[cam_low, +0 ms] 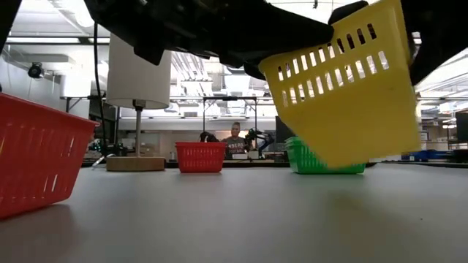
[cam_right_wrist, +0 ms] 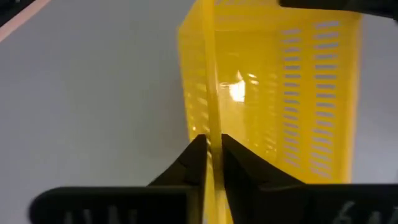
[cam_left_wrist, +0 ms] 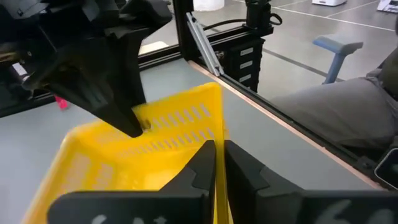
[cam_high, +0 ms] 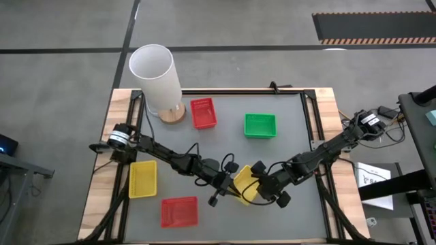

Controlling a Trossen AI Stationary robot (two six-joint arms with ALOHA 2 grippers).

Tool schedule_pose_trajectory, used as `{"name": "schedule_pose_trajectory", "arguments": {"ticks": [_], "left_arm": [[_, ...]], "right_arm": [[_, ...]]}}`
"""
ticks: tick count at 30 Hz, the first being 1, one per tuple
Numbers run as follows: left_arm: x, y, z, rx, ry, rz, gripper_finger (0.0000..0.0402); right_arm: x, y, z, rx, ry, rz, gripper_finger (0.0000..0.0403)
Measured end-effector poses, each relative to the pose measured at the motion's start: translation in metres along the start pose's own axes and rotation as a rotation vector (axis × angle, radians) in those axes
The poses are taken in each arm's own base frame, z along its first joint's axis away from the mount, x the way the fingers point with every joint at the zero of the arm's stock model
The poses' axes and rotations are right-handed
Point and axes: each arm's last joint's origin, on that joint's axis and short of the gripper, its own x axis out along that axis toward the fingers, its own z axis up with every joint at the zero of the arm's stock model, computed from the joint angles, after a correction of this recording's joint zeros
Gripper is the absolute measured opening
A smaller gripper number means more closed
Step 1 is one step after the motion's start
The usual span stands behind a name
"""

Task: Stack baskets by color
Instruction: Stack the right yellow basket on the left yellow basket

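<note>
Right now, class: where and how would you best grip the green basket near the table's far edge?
The green basket sits upright and open-topped, apart from the red basket. Probably best: come straight down and pinch one thin mesh side wall at its rim, one finger inside and one outside, from the right arm's side.

Yellow basket: glossy slotted plastic. Table: smooth matt grey top.

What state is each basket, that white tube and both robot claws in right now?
Yellow plastic mesh basket held between the arms: lifted, tilted.
Yellow basket, left: flat on table.
Red basket, near edge: on table.
Red basket, far: on table.
Green basket: on table.
Tall white cylinder: upright.
Left gripper: shut on rim.
Right gripper: pinching rim.
</note>
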Motion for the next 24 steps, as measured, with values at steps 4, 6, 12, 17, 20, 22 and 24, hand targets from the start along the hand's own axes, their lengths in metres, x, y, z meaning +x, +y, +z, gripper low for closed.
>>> {"name": "schedule_pose_trajectory", "arguments": {"ticks": [4, 6, 12, 17, 20, 22, 24], "left_arm": [[0.000, 0.000, 0.000, -0.001, 0.004, 0.007, 0.0002], [0.000, 0.001, 0.000, -0.001, 0.004, 0.007, 0.0002], [-0.003, -0.005, 0.006, 0.001, 0.017, 0.047, 0.0001], [-0.016, -0.022, 0.027, 0.002, 0.202, 0.160, 0.0001], [-0.027, -0.038, 0.048, 0.033, 0.295, 0.236, 0.0001], [-0.038, -0.052, 0.059, 0.066, 0.373, 0.290, 0.0000], [-0.049, -0.067, 0.073, 0.108, 0.404, 0.349, 0.0000]], "right_arm": [[-0.001, -0.001, 0.001, 0.023, -0.008, -0.025, 0.0092], [-0.003, -0.001, 0.001, 0.030, -0.016, -0.027, 0.0117], [-0.029, -0.004, 0.010, 0.058, -0.042, -0.033, 0.0162], [-0.070, -0.009, 0.020, 0.074, -0.119, -0.053, 0.0167], [-0.097, -0.011, 0.024, 0.073, -0.199, -0.079, 0.0162], [-0.114, -0.012, 0.024, 0.065, -0.251, -0.093, 0.0157], [-0.128, -0.011, 0.022, 0.050, -0.299, -0.107, 0.0152]]}}
